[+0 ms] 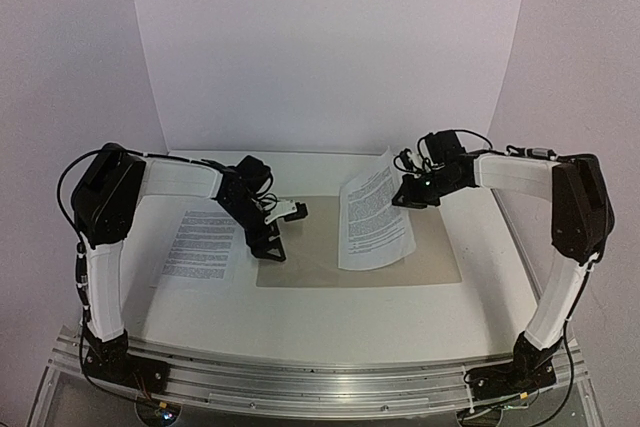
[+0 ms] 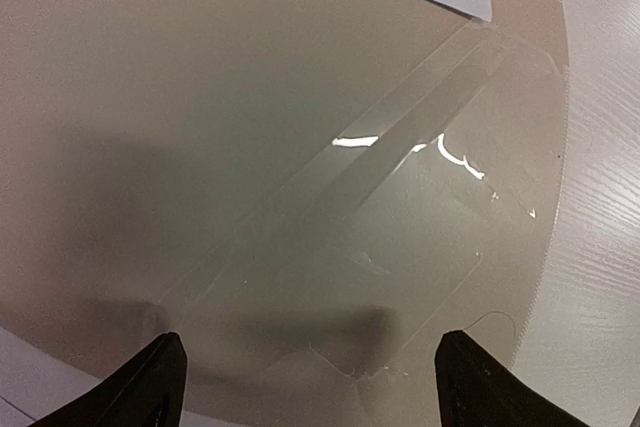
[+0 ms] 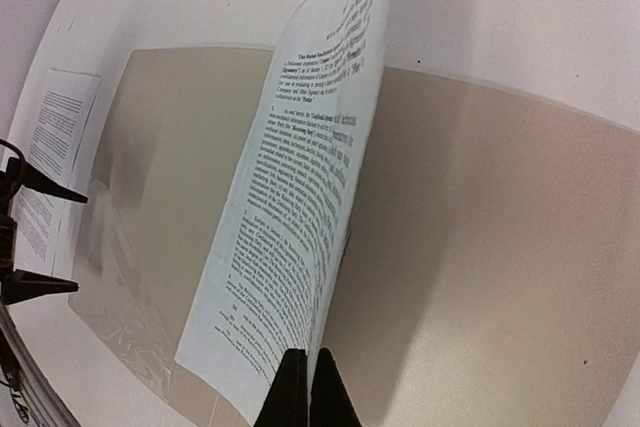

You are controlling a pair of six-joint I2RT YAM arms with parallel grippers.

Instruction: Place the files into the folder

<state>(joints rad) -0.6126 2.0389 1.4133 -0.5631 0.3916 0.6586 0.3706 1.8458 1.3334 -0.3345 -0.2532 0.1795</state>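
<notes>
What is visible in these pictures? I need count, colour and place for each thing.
table: one, white, under everything.
folder: one, beige, flat at the table's middle.
files: two, white with black print; one flat on the table left of the folder, the other raised over the folder's right half.
left gripper: one, black, open, above the folder's left part.
right gripper: one, black, shut on the raised sheet's edge.

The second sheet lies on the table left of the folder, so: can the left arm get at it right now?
Likely yes. The left arm's fingers are open and empty over the folder, and the sheet lies uncovered just beside them; only its flatness may hinder pinching.
</notes>
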